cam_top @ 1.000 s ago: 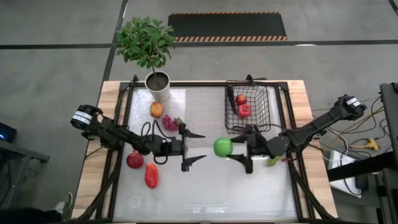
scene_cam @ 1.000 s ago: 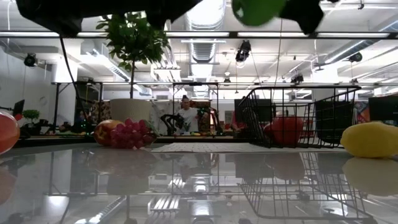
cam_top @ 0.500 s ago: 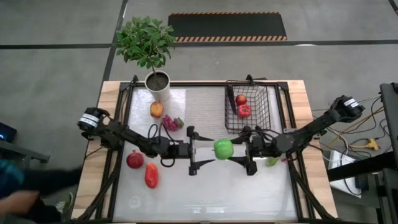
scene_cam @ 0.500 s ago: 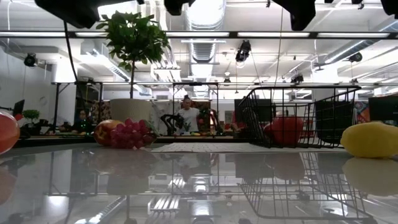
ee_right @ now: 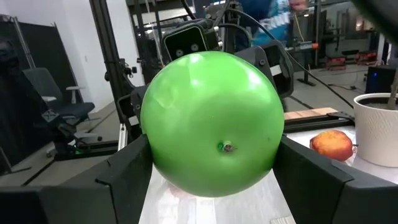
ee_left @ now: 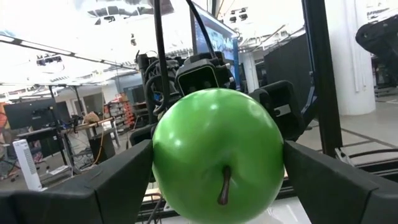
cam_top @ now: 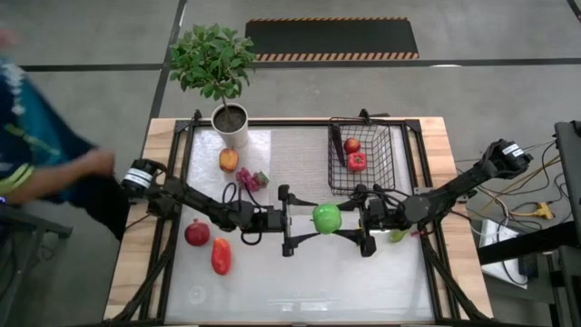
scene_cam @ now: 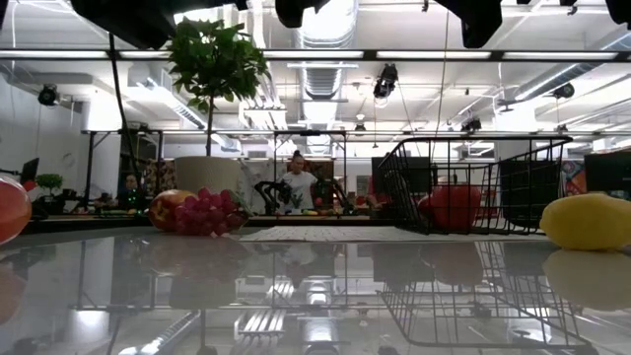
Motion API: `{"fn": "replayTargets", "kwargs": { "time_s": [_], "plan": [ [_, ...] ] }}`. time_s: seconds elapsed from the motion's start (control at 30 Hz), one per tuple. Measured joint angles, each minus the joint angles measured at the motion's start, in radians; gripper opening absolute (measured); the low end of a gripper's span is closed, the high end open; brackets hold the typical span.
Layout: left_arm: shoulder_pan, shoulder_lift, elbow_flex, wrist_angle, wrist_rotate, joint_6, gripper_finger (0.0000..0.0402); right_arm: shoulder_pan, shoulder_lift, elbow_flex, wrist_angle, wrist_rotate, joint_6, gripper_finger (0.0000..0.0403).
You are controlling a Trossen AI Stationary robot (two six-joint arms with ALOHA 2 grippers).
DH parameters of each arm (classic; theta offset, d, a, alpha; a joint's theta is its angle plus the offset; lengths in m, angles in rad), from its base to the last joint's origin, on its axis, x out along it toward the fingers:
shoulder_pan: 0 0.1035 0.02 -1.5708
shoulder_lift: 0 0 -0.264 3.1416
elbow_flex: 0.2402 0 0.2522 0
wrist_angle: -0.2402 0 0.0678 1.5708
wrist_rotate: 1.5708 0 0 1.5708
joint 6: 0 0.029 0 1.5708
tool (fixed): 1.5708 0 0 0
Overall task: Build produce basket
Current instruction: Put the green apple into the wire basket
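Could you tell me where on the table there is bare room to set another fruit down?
The near strip in front of both arms is bare, right of the red pepper. The pale mat between the plant pot and the basket is also free. It is crowded mid-table, where both grippers meet at the green apple.
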Motion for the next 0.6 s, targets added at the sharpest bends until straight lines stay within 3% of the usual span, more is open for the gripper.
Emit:
{"fn": "replayTargets", "kwargs": {
  "time_s": [0.27,0.6],
  "plan": [
    [0.001,0.014,0.019,0.002,0.0,0.001,0.033,0.0,0.0,0.0,0.001,0.0,-0.002,0.0284],
    [0.002,0.014,0.019,-0.004,0.0,-0.003,0.0278,0.0,0.0,0.0,-0.002,0.006,0.005,0.0298]
  ]
}}
